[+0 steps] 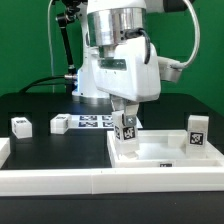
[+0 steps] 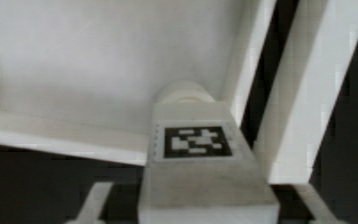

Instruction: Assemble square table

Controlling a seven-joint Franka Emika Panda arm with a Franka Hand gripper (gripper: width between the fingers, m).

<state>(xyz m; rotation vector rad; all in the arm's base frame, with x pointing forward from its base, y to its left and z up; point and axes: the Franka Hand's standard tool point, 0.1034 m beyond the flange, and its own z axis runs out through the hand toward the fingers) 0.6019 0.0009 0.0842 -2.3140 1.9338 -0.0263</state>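
1. Exterior view only: the claw (image 1: 125, 112) is closed on the held leg (image 1: 126, 133). The leg is upright with its tag facing the camera, and it is gripped near its upper end. Right under the claw is a corner area of the slab (image 1: 165, 152).
2. Also exterior only:
   - A second leg (image 1: 196, 134) stands upright on the slab, well off to the exterior view's right of the claw.
   - Two loose legs (image 1: 22, 125) (image 1: 60, 124) lie on the worktop (image 1: 50, 150), well apart from the claw on the exterior view's left.
   - The marker board (image 1: 95, 122) lies behind the claw.
3. Wrist view only: it looks down along the held leg (image 2: 197, 145) from the claw (image 2: 197, 205), tag sharp. Both fingers are cut off by the frame edge. Past the leg tip is the slab (image 2: 69, 80) floor.
4. Hard to make out:
   - Whether the leg's lower end touches the slab; both are white and merge in both views.
   - In the wrist view, a white band beyond a dark strip beside the leg could be rim or rail.
   - No hole is visible under the leg.
5. Edges and room:
   - The leg sits close to the slab's rim at the corner.
   - The rail (image 1: 100, 182) runs in front of the claw, just beyond the slab's near edge.
   - There is open slab between the claw and the second leg, and bare worktop on the exterior view's left of the claw.
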